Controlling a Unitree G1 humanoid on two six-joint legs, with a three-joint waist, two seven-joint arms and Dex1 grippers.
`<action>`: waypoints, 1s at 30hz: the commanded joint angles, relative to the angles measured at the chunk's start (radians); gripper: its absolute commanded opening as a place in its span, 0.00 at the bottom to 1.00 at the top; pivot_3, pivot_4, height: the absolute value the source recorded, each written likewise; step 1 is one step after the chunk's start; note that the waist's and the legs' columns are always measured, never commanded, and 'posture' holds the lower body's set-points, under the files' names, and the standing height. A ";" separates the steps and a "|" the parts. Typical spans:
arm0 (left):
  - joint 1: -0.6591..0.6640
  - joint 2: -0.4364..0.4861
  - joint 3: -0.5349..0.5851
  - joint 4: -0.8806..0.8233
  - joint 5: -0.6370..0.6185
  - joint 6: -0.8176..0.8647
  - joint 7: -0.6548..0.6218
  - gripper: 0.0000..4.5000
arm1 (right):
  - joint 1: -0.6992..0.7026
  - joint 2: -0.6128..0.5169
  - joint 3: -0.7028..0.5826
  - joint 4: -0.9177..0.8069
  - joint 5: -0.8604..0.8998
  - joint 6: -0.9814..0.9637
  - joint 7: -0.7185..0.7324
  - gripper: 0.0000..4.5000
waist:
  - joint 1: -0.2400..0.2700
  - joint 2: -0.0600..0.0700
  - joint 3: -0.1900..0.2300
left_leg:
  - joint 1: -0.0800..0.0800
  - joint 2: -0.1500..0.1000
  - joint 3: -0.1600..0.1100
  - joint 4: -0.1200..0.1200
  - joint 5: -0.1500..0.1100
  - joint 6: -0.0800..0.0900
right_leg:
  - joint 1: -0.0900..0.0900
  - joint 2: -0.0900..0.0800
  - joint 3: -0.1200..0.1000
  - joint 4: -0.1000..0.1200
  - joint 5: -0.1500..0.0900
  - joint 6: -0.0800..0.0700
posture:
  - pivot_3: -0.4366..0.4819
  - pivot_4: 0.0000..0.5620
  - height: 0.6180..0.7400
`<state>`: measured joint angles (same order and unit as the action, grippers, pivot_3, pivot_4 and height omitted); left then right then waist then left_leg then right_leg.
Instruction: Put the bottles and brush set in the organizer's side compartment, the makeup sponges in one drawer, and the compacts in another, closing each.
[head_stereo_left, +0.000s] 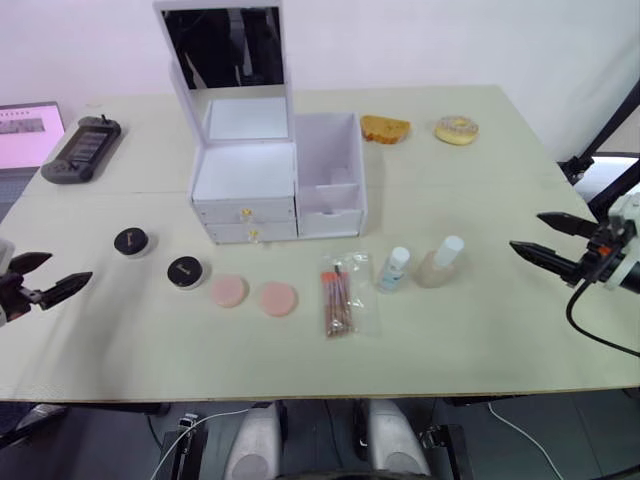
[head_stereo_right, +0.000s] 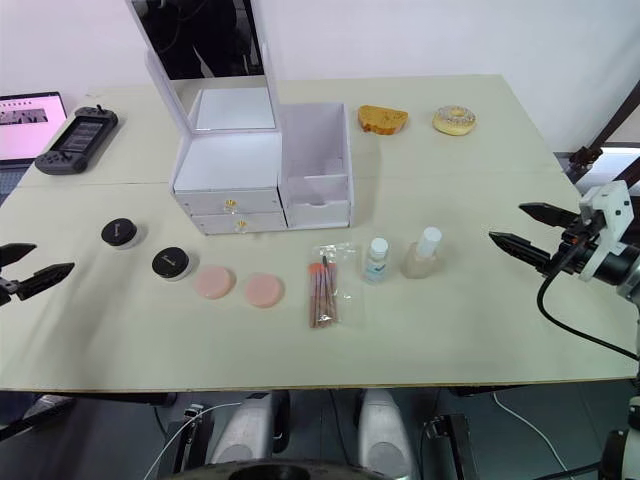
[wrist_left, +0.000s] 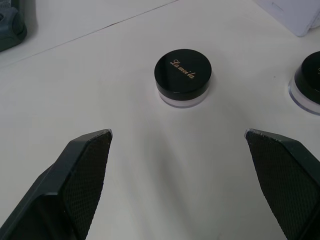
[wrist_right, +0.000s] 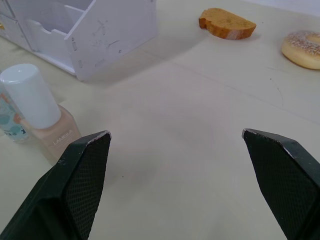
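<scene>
Bottles (head_stereo_left: 418, 267) standing upright beside brush set (head_stereo_left: 338, 298), before organizer (head_stereo_left: 275, 180); compacts (head_stereo_left: 131, 241) lying leftward. Right gripper (head_stereo_left: 541, 239) and left gripper (head_stereo_left: 42, 276) hovering wide, empty. Risk: sideways approach toppling the foundation bottle (wrist_right: 42, 117).

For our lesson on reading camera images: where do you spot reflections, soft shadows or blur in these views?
Left eye view: the white organizer's raised lid mirror reflects dark shapes. Right wrist view: a soft shadow lies beside the organizer's side compartment wall, and the two black fingers look sharp. Left wrist view: the black-lidded round compact is sharp, its gold lettering legible.
</scene>
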<state>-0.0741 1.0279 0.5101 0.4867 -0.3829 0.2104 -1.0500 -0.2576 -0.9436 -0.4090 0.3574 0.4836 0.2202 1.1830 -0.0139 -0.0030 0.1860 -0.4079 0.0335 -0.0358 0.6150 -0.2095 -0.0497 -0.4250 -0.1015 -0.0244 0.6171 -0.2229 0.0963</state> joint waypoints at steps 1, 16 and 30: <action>0.000 0.015 0.025 -0.019 0.002 -0.026 0.003 1.00 | -0.012 -0.021 -0.029 -0.014 0.006 -0.012 0.000 0.99 | 0.000 0.000 0.000 | 0.000 0.000 0.000 0.000 0.000 0.000 | 0.000 0.000 0.000 0.000 0.000 0.000 | 0.48 0.27 1.00; -0.030 0.023 0.045 0.009 -0.034 -0.009 -0.026 1.00 | -0.005 -0.016 -0.039 -0.012 0.012 -0.023 -0.007 0.99 | 0.000 0.000 0.000 | 0.000 0.000 0.000 0.000 0.000 0.000 | 0.000 0.000 0.000 0.000 0.000 0.000 | 0.48 0.27 1.00; 0.051 0.053 0.095 -0.451 -0.265 0.354 -0.144 1.00 | 0.115 -0.051 -0.063 -0.249 0.116 0.181 0.035 0.99 | 0.002 0.000 0.001 | 0.000 0.000 0.000 0.000 0.000 0.000 | 0.000 0.000 0.001 0.001 0.000 0.000 | 0.48 0.27 1.00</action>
<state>-0.0092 1.0608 0.5998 0.1258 -0.5931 0.5133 -1.1853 -0.1529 -0.9653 -0.4285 0.1789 0.5579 0.3638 1.1981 -0.0114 -0.0035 0.1865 -0.4078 0.0336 -0.0354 0.6155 -0.2095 -0.0498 -0.4251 -0.1015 -0.0232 0.6176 -0.2229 0.0961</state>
